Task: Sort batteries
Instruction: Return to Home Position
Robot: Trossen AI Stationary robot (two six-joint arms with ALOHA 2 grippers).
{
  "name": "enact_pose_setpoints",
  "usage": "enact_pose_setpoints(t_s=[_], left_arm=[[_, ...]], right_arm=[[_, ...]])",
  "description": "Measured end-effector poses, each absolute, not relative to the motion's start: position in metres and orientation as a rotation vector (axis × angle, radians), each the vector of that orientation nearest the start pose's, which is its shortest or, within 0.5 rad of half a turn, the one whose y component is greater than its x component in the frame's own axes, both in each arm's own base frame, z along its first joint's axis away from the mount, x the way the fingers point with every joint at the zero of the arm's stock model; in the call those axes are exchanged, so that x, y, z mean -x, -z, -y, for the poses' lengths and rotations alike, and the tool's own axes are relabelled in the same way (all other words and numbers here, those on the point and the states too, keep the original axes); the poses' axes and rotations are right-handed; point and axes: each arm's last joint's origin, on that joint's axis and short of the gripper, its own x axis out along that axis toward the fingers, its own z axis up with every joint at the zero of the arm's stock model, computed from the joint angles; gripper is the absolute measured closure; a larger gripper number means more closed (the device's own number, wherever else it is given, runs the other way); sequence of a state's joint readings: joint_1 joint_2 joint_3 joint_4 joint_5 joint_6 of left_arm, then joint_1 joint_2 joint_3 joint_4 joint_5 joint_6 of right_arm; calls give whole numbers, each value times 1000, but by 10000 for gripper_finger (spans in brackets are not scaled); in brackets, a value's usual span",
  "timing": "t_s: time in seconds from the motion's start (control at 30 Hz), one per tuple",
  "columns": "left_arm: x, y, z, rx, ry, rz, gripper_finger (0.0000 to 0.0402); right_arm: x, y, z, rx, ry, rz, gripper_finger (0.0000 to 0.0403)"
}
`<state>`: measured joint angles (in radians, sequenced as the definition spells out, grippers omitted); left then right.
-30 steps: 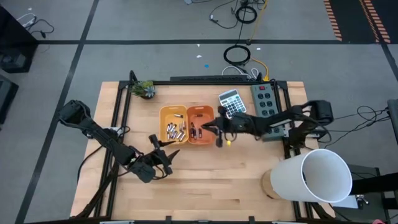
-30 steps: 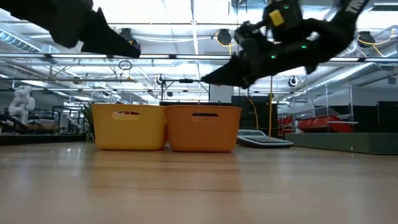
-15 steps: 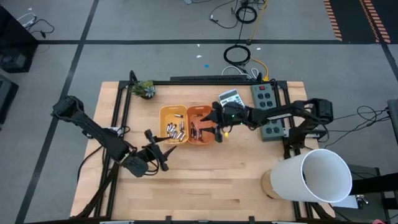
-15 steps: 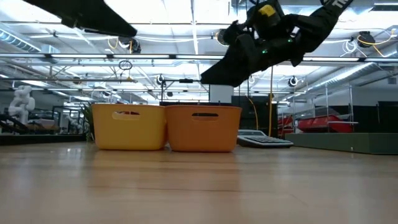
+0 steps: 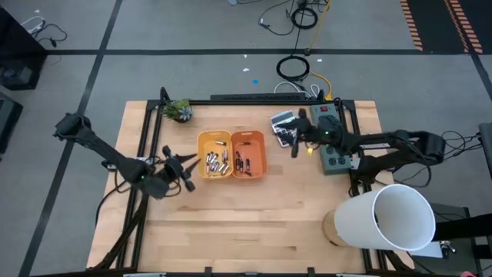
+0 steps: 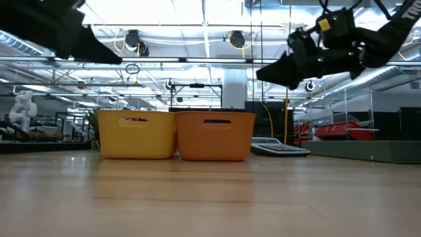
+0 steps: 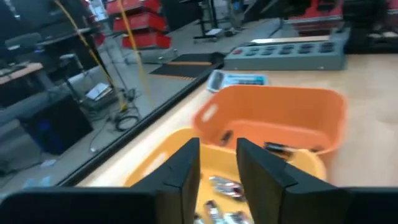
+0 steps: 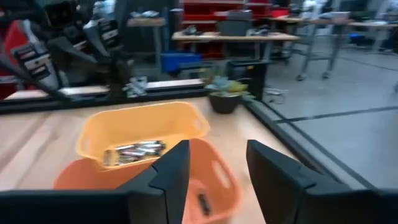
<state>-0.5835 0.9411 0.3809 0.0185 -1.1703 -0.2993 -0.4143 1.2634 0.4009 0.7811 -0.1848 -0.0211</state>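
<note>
Left gripper (image 7: pixel 217 148): raised above the table (image 5: pixel 254 223), near the yellow tray (image 5: pixel 201 140) on its outer side; fingers narrowly parted, nothing between them.
Right gripper (image 8: pixel 214 149): in the air over the calculator (image 5: pixel 281 121), beside the orange tray (image 5: pixel 261 148); fingers spread, empty.
Silver batteries (image 5: pixel 217 161): heaped in the yellow tray.
Dark batteries (image 5: pixel 241 162): in the orange tray, seemingly just a few.
Tray position: the two touch, side by side.
</note>
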Motion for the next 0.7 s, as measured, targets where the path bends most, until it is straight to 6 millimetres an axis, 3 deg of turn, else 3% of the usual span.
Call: enact_pose_setpoints(t_s=[0.37, 0.7], left_arm=[[-143, -183, 33, -57, -551, -149, 393], [-125, -177, 20, 44, -604, -66, 391]], right_arm=[[-167, -188, 96, -35, 272, -13, 294], [-129, -173, 79, -55, 311, 68, 323]])
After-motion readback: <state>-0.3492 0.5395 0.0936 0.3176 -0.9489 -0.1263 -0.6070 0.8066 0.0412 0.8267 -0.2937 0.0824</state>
